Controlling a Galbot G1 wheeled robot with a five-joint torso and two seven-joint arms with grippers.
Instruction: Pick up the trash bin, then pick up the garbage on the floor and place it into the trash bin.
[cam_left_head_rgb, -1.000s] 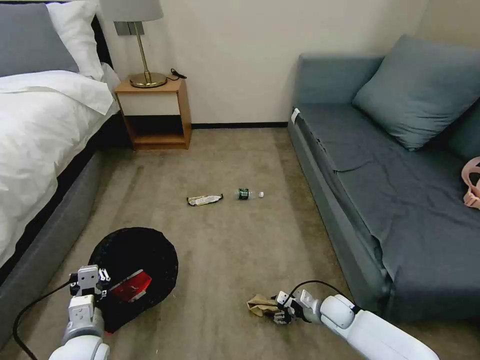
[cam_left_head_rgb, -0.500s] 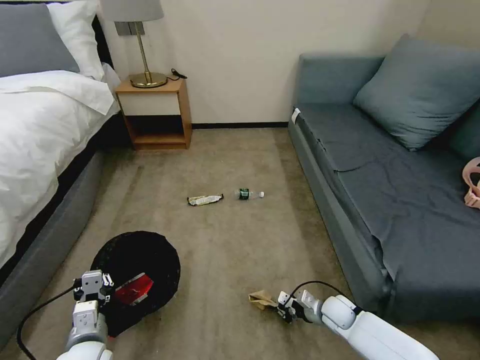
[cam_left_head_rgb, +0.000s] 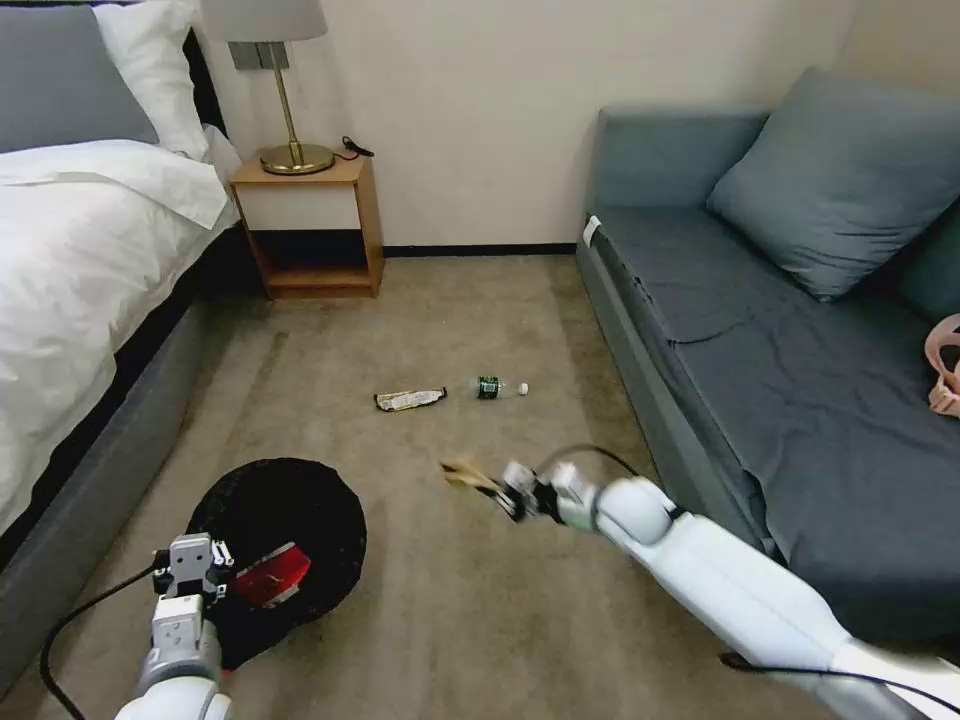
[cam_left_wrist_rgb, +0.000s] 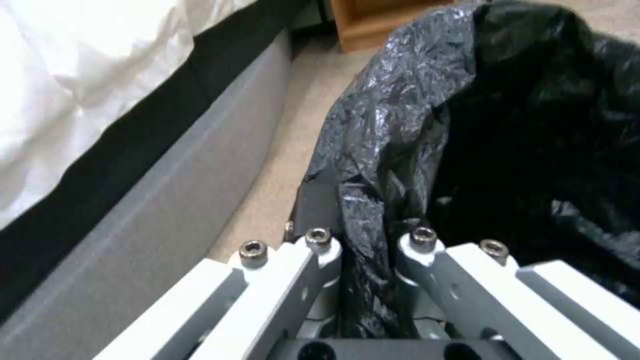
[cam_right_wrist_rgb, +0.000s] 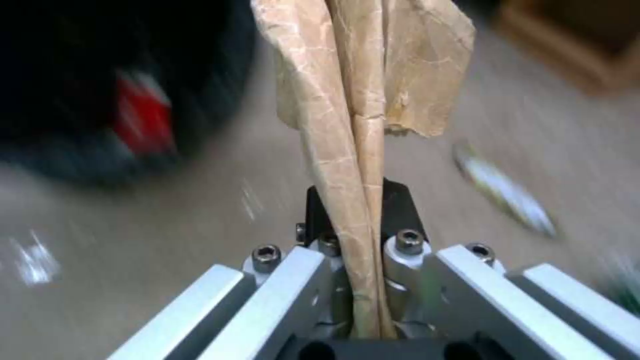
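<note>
Change noted: a second ago the right end effector (cam_left_head_rgb: 515, 488) was low at the carpet, closing on the paper bag (cam_left_head_rgb: 462, 472) near the sofa (cam_left_head_rgb: 700, 330). It has since risen and swung inward toward the bin (cam_left_head_rgb: 280, 545), carrying the bag clear of the floor. In the right wrist view the fingers (cam_right_wrist_rgb: 400, 250) are closed tight on the bag's creased middle (cam_right_wrist_rgb: 360, 125), with the bin's dark mouth ahead.

The left end effector (cam_left_head_rgb: 193, 565) remains clamped on the bin's rim and black liner (cam_left_wrist_rgb: 387, 165); the bin has edged slightly toward the centre of the carpet. The red packet lies inside it.

Assessment: two pieces accounted for once the bag is released over the opening; transfer is mid-way, bag not yet above the bin. The wrapper (cam_left_head_rgb: 408, 400) and bottle (cam_left_head_rgb: 495, 387) lie untouched on the floor, well ahead.
</note>
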